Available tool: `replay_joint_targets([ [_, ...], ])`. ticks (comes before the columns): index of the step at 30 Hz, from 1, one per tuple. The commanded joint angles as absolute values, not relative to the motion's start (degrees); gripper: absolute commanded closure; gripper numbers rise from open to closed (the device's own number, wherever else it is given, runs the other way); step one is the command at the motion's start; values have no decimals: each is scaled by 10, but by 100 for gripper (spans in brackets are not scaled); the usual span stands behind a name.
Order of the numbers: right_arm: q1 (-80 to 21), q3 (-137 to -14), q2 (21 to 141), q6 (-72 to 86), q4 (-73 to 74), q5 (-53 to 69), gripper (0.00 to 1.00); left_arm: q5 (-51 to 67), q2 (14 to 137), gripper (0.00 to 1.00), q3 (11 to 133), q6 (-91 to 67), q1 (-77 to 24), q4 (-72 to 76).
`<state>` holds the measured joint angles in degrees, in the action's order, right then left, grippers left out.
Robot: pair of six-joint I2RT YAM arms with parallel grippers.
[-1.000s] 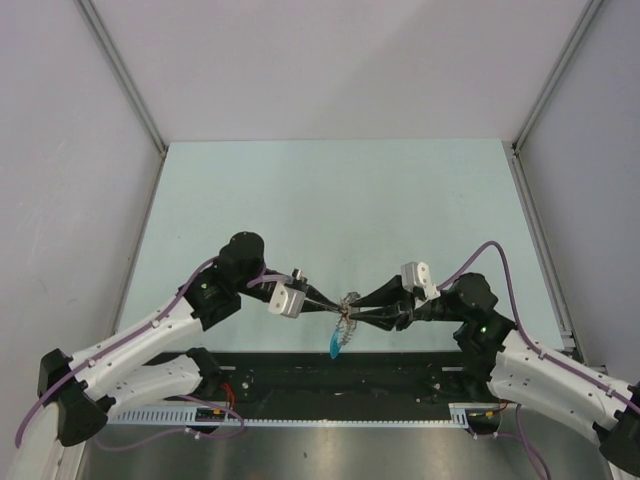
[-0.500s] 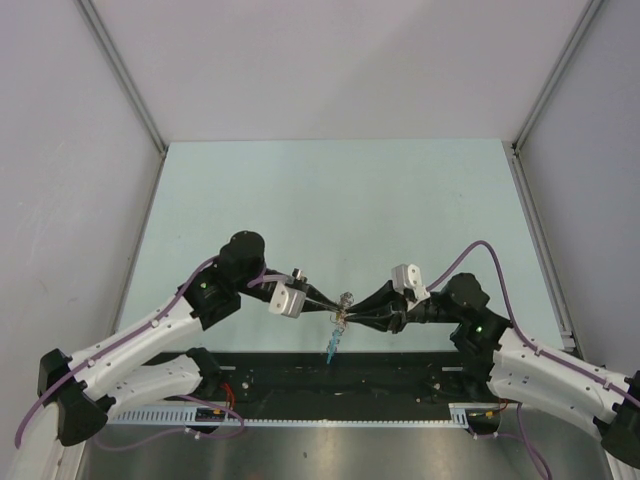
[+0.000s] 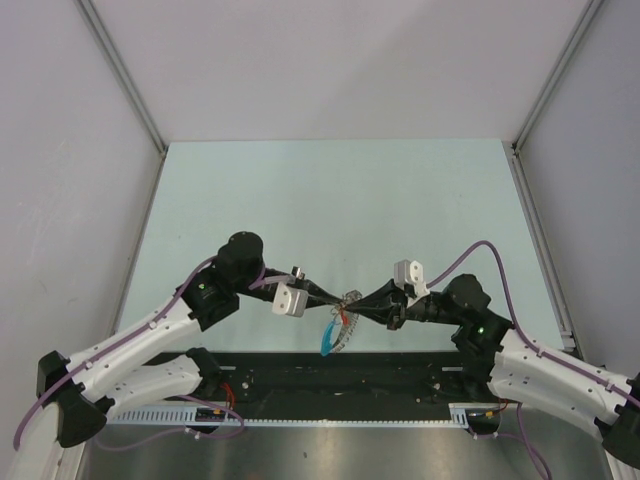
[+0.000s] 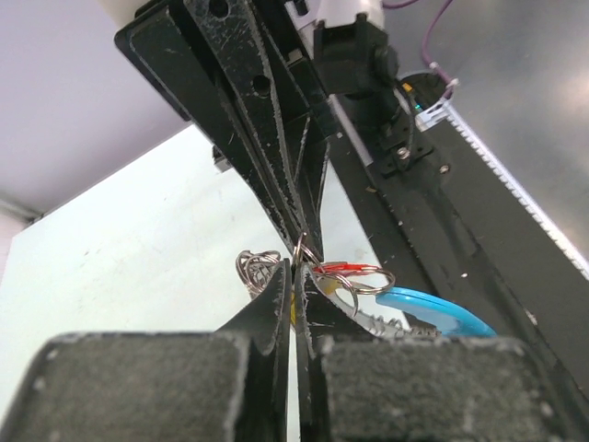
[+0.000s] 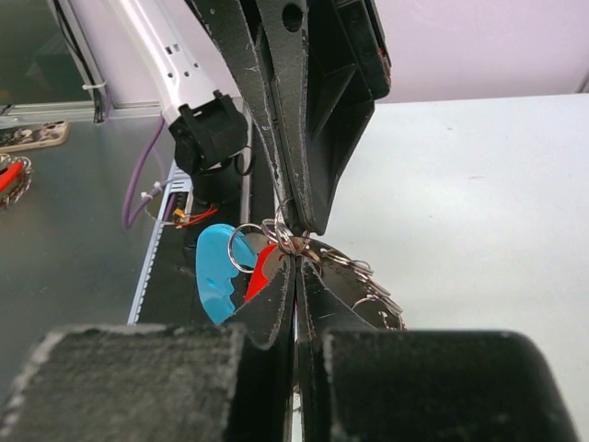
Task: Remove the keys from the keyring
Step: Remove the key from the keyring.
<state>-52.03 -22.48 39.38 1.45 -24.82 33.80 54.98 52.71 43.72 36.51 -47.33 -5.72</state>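
The keyring (image 3: 346, 299) hangs over the table's (image 3: 330, 200) 6 o'clock edge, its long axis pointing toward 7 o'clock, with the blue piece (image 3: 328, 341) outermost and the red key (image 3: 341, 318) beside it. Meeting tip to tip, the left gripper (image 3: 336, 303) and right gripper (image 3: 352, 306) both clamp its rings.

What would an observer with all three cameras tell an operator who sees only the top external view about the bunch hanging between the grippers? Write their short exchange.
Operator: I only make out something blue there. Anything else?
Observer: The right wrist view shows a red key beside the blue piece.
Operator: What joins them?
Observer: Small silvery rings of the keyring, bunched at the fingertips.
Operator: Are both grippers closed?
Observer: Yes. In the left wrist view the left gripper and right gripper are shut, tip to tip, on a ring.
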Motion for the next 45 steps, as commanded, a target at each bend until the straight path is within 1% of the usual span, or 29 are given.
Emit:
replay_joint_targets([
  [1,-525,-235,379,16,-242,303,100,500,513,99,449,407,-470,-58],
  [6,-524,-254,384,25,-212,287,100,447,507,100,445,417,-472,-66],
  [10,-525,-271,405,42,-213,290,100,397,503,100,431,410,-475,-40],
  [13,-526,-278,418,53,-217,291,100,382,508,100,432,409,-480,-41],
  [25,-534,-293,466,80,-248,264,100,341,507,100,425,389,-487,-27],
  [37,-562,-330,504,44,-200,199,100,307,517,99,424,346,-498,-8],
  [41,-569,-351,525,38,-165,188,100,309,516,100,417,331,-500,-3],
  [43,-570,-363,526,36,-144,180,100,311,510,99,410,325,-502,24],
  [44,-571,-371,524,35,-125,181,98,311,507,100,402,324,-503,27],
  [45,-570,-374,520,34,-117,188,89,311,505,100,397,324,-504,34],
])
